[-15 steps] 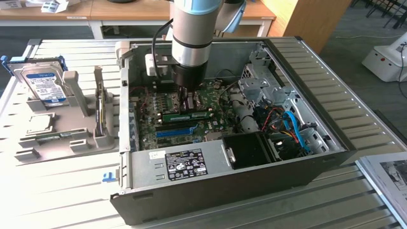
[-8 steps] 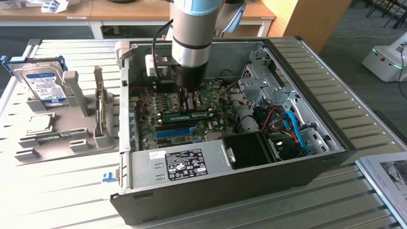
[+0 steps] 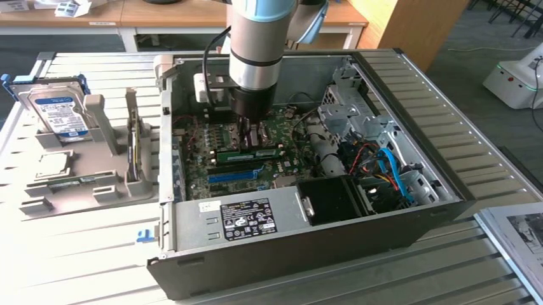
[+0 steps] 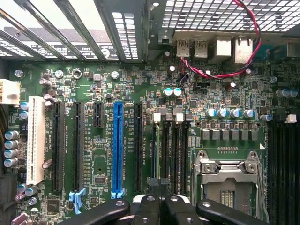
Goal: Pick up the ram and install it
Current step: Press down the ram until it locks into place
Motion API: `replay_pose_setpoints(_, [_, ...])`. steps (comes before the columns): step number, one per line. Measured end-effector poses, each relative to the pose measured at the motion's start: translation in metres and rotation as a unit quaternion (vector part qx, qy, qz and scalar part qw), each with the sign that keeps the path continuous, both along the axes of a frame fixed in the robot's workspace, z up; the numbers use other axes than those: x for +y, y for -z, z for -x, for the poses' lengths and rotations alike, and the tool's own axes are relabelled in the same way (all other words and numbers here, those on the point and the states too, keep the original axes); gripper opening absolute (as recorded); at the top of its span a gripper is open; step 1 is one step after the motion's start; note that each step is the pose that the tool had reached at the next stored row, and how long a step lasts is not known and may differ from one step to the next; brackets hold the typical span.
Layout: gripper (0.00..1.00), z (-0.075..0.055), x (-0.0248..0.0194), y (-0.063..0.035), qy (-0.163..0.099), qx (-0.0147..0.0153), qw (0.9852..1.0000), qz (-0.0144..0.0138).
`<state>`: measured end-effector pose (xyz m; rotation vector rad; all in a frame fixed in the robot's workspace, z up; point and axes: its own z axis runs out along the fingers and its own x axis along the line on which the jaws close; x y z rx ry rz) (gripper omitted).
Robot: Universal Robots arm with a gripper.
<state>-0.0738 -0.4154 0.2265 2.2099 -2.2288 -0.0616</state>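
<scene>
Slatted metal bench (image 3: 85,73) underneath everything. Across its middle and out toward the edge on the exterior view's right, open PC case (image 3: 297,260), lid off, innards up. Near the bench edge on the exterior view's left, grey holder rack (image 3: 110,165) with hard drive (image 3: 55,111) standing upright in it.

Inside case: green motherboard (image 3: 199,162) (image 4: 93,164) flat on the floor. Silver power supply (image 3: 229,219) along the near wall, black label on top. Black shroud (image 3: 335,200) just beside it, blue cables (image 3: 395,171) further toward the exterior view's right.

Straight down into case from above, arm (image 3: 259,38), dark wrist section low over the board.

Gripper (image 3: 248,143) (image 4: 161,206) at board's middle, over the memory slots. Fingers (image 4: 149,206) pressed close together, only a thin gap. Pinching or merely touching: cannot tell.

The ram (image 3: 250,153) directly under the fingertips, on edge along a memory slot, level, green face and dark chips toward the near wall. Fingertips at its top edge, about mid-length.

On board in wrist view: CPU socket (image 4: 229,173) with metal frame beside the memory slots, white slot (image 4: 35,140) at the far end of the row of slots, blue slot (image 3: 231,176) (image 4: 117,145) among black ones, red wire (image 4: 253,47) looped near the rear ports.
</scene>
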Motion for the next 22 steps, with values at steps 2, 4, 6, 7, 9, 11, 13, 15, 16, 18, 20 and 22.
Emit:
replay_pose_setpoints(2, [0.10,0.0000,0.0000,0.0001,0.000,0.0000,1.0000,0.0000])
replay_pose_setpoints(4, [0.10,0.0000,0.0000,0.0004,0.000,0.0000,1.0000,0.0000])
replay_pose_setpoints(6, [0.10,0.0000,0.0000,0.0007,0.000,0.0001,1.0000,0.0001])
replay_pose_setpoints(7, [0.10,0.0000,0.0000,0.0010,0.000,0.0001,1.0000,0.0000])
replay_pose_setpoints(9, [0.10,0.0000,0.0000,0.0013,0.000,0.0000,1.0000,0.0000])
replay_pose_setpoints(11, [0.10,0.0000,0.0000,0.0013,0.000,0.0000,1.0000,0.0001])
replay_pose_setpoints(13, [0.10,0.0000,0.0000,0.0013,0.000,0.0000,1.0000,0.0000])
replay_pose_setpoints(15, [0.10,0.0000,0.0000,0.0014,0.000,0.0000,1.0000,0.0000])
replay_pose_setpoints(16, [0.10,0.0000,0.0000,0.0015,0.000,0.0000,1.0000,0.0000])
replay_pose_setpoints(18, [0.10,0.0000,0.0000,0.0018,0.000,0.0001,1.0000,0.0000])
replay_pose_setpoints(20, [0.10,0.0000,0.0000,0.0021,0.000,0.0001,1.0000,0.0001])
replay_pose_setpoints(22, [0.10,0.0000,0.0000,0.0023,0.000,0.0000,1.0000,0.0001])
